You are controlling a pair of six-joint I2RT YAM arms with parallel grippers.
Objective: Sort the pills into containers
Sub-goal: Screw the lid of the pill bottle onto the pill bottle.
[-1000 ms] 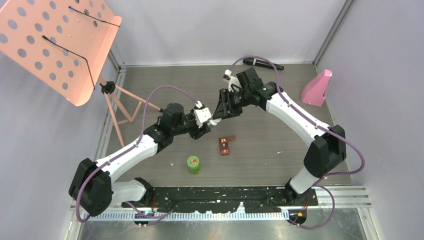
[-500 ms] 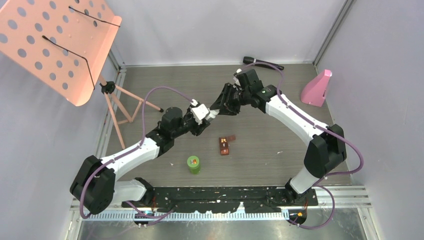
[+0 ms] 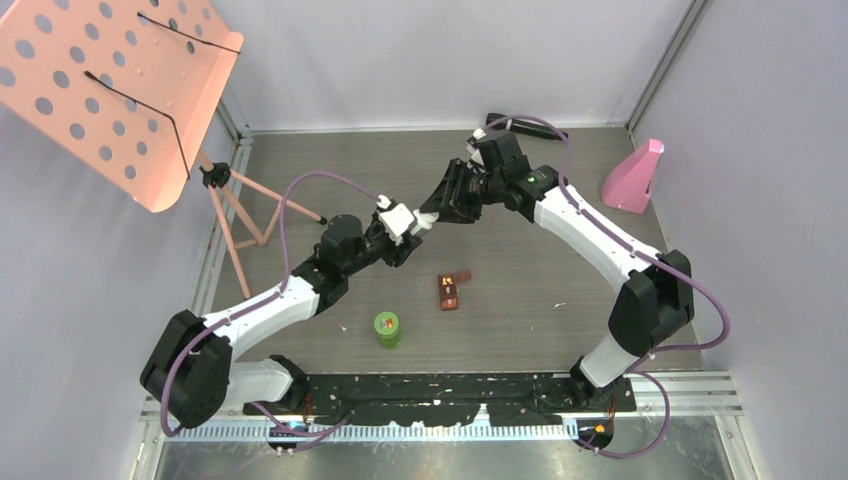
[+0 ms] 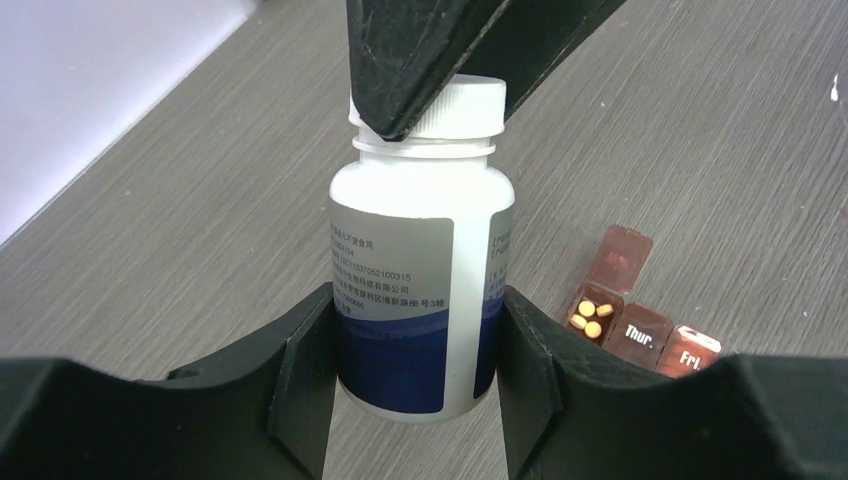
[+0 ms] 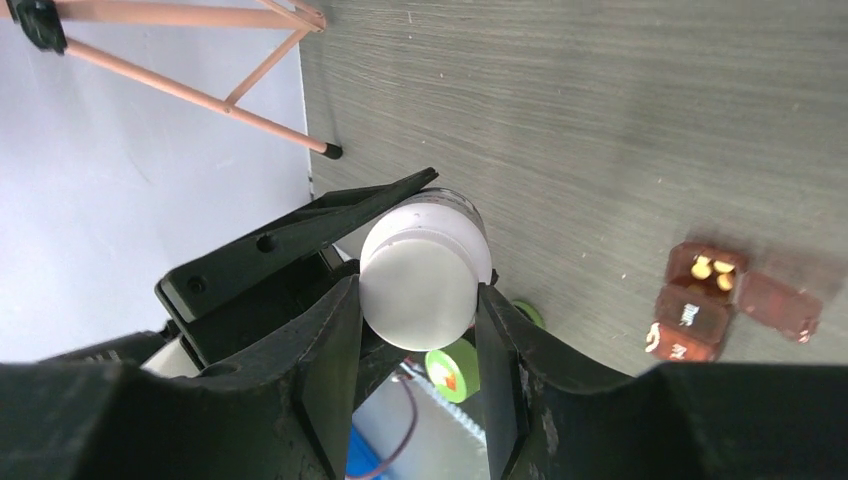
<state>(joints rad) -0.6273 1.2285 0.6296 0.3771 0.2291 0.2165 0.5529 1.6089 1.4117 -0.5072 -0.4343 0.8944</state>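
Note:
A white bottle [image 4: 415, 270] with a blue-and-grey label and a white cap [image 4: 465, 105] is held off the table between both arms [image 3: 424, 226]. My left gripper [image 4: 415, 370] is shut on its lower body. My right gripper [image 5: 418, 330] is shut on the cap [image 5: 418, 285], coming from above. The brown pill case [image 3: 450, 290] lies on the table with one lid open, yellow pills [image 4: 590, 318] inside; it also shows in the right wrist view [image 5: 700, 300]. The green-lidded bottle [image 3: 387, 328] stands upright nearer the arm bases.
A pink music stand [image 3: 110, 90] on thin tripod legs [image 3: 250, 210] fills the far left. A pink wedge-shaped object [image 3: 633, 178] stands at the far right. A black microphone [image 3: 525, 127] lies by the back wall. Walls close in on three sides.
Both grippers, joined on the white bottle, have shifted slightly toward the back wall. The pill case and green-lidded bottle have not moved.

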